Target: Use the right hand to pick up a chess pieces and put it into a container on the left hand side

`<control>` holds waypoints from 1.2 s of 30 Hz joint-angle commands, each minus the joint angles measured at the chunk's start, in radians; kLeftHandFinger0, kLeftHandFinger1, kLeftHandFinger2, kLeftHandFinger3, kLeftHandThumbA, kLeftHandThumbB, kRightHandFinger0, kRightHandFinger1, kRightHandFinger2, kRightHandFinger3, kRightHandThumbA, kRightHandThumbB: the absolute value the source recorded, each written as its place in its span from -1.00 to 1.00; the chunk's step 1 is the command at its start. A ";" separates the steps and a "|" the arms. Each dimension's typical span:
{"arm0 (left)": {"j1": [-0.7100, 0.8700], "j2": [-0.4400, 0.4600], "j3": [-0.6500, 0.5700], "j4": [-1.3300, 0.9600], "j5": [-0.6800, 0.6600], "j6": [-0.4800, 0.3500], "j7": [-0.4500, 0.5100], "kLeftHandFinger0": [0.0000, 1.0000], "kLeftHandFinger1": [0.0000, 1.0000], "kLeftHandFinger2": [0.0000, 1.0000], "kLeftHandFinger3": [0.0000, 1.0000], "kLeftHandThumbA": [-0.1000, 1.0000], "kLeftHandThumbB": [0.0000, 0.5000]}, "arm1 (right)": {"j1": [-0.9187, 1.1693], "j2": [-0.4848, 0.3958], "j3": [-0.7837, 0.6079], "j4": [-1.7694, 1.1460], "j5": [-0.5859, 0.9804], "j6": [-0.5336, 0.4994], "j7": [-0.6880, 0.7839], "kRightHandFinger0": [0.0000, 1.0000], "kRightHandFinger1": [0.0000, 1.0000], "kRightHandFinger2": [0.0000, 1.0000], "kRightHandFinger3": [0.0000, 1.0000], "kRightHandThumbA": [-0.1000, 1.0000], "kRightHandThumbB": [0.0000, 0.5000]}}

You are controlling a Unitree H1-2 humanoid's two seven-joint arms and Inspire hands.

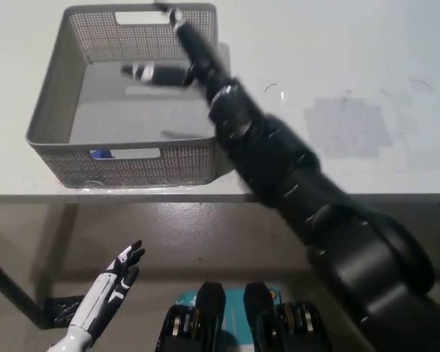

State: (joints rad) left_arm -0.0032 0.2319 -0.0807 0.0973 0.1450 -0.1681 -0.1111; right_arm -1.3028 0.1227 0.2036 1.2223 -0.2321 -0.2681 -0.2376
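A grey mesh basket (51,99) stands on the white table at the upper left. A blue chess piece (101,154) lies inside it, showing only through the front handle slot. My black right hand (177,55) is over the basket's right half, blurred, open, its fingers spread and holding nothing. My white left hand (106,295) rests below the table edge at the lower left, fingers stretched out.
The white table (337,66) runs to the right of the basket, with a grey patch (346,126) on it. Its front edge crosses the picture at mid height, and below that the floor shows.
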 commanded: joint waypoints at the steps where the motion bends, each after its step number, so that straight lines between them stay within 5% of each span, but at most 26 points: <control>1: -0.016 0.023 0.001 -0.036 0.014 0.009 -0.012 1.00 1.00 1.00 1.00 1.00 0.87 | 0.036 -0.095 -0.053 -0.393 0.048 0.033 0.082 1.00 1.00 1.00 1.00 1.00 0.74; 9: -0.016 0.031 0.007 -0.040 0.004 0.015 -0.017 1.00 1.00 1.00 1.00 1.00 0.67 | 0.292 -0.211 -0.135 -1.029 0.109 0.205 0.135 1.00 1.00 1.00 1.00 1.00 0.80; 12: -0.011 0.032 0.006 -0.037 0.009 0.014 -0.015 1.00 1.00 1.00 1.00 1.00 0.69 | 0.397 -0.229 -0.173 -1.161 0.175 0.190 0.135 1.00 1.00 1.00 1.00 1.00 0.61; 16: -0.007 0.030 0.004 -0.023 0.008 0.003 -0.014 1.00 1.00 1.00 1.00 1.00 0.74 | 0.561 -0.244 -0.191 -1.309 0.226 0.169 0.139 1.00 1.00 1.00 1.00 1.00 0.74; 17: -0.009 0.031 0.005 -0.021 0.007 0.003 -0.014 1.00 1.00 1.00 1.00 1.00 0.71 | 0.583 -0.248 -0.190 -1.323 0.229 0.159 0.141 1.00 1.00 1.00 1.00 1.00 0.91; 21: -0.002 0.028 0.007 -0.017 0.008 0.000 -0.008 1.00 1.00 1.00 1.00 1.00 0.69 | 0.745 -0.261 -0.185 -1.404 0.233 0.114 0.139 1.00 1.00 1.00 1.00 1.00 0.49; 36: 0.000 0.023 0.017 0.013 0.005 -0.029 0.008 1.00 1.00 1.00 1.00 1.00 0.57 | 1.077 -0.271 -0.137 -1.240 0.260 0.030 0.204 1.00 1.00 1.00 1.00 1.00 0.45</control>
State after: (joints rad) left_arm 0.0011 0.2371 -0.0775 0.1173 0.1464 -0.1628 -0.1111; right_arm -0.2255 -0.1520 0.0777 -0.0110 -0.0693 -0.1842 -0.1002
